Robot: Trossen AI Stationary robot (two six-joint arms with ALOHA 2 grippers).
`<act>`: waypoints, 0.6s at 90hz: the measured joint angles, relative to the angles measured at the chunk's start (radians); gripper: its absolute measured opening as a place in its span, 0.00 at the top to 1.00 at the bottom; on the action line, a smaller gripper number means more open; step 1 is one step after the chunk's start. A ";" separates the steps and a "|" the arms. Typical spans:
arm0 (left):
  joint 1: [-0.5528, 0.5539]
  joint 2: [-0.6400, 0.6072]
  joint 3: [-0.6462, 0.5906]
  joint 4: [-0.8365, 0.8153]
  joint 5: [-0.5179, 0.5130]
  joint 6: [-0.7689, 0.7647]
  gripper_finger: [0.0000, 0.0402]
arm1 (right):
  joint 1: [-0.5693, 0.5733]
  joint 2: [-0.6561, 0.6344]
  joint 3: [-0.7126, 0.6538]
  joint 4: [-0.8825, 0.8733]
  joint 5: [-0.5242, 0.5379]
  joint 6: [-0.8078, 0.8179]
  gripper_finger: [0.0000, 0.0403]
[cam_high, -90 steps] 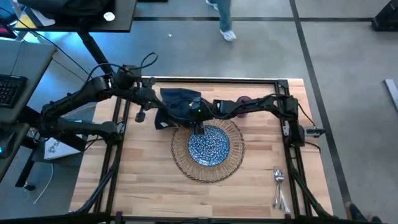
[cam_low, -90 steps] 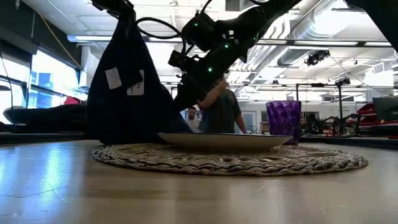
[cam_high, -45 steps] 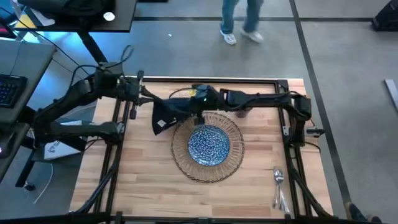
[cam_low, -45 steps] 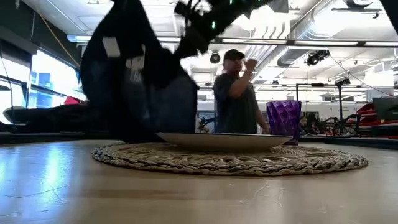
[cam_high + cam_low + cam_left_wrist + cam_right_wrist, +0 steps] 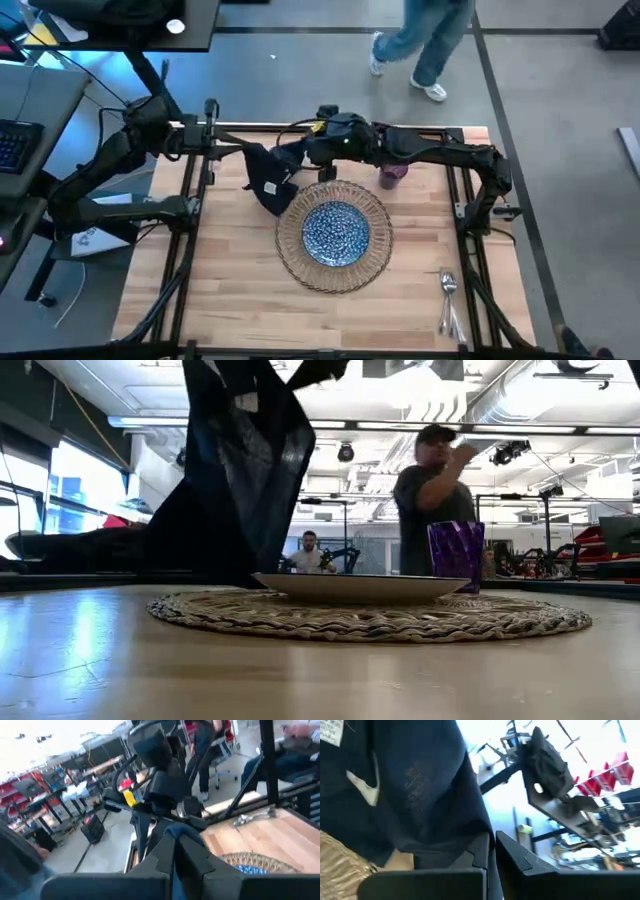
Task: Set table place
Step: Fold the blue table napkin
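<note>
A dark navy napkin [image 5: 268, 175] hangs spread between my two grippers above the table's far side, left of the blue-white speckled plate [image 5: 336, 232]. The plate sits on the round wicker mat [image 5: 300, 262]. My left gripper [image 5: 228, 148] is shut on the napkin's left end and my right gripper [image 5: 312, 152] on its right end. In the low view the napkin [image 5: 235, 480] hangs behind the mat; whether its lower end touches the table, I cannot tell. A purple cup [image 5: 393, 177] stands behind the mat. Silver cutlery [image 5: 448, 298] lies at the near right. My left gripper pinches the napkin's upper left corner [image 5: 182, 829] between its two fingers, coming level from the table's left. The cloth runs from there across to the other gripper. My right gripper pinches the napkin's upper right edge [image 5: 470, 827] between its two fingers; the cloth hangs below in loose folds.
The black rail frame [image 5: 330, 128] runs along the table's far edge just behind both grippers. A person [image 5: 432, 500] walks in the room beyond the table. Bare wood [image 5: 230, 290] lies left of and in front of the mat.
Both grippers have risen with the napkin. My right gripper has gone from above the plate toward the far edge, and my left gripper toward the left edge. The napkin, bunched beside the plate before, now hangs higher and spread between them.
</note>
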State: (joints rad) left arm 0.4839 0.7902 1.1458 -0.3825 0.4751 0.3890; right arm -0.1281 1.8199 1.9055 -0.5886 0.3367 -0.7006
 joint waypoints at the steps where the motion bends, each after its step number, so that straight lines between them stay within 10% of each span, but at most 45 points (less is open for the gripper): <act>1: 0.000 0.000 0.000 0.010 0.007 -0.013 1.00 | -0.001 0.001 0.008 -0.013 0.000 0.000 1.00; 34: 0.000 0.001 0.029 0.051 0.155 -0.303 1.00 | -0.006 -0.060 0.085 -0.220 -0.001 0.049 1.00; 54: 0.004 0.022 0.060 0.044 0.192 -0.333 1.00 | -0.004 -0.073 0.065 -0.271 -0.180 0.196 1.00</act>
State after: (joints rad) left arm 0.4881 0.8127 1.2057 -0.3389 0.6666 0.0563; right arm -0.1321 1.7466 1.9709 -0.8596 0.1563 -0.5046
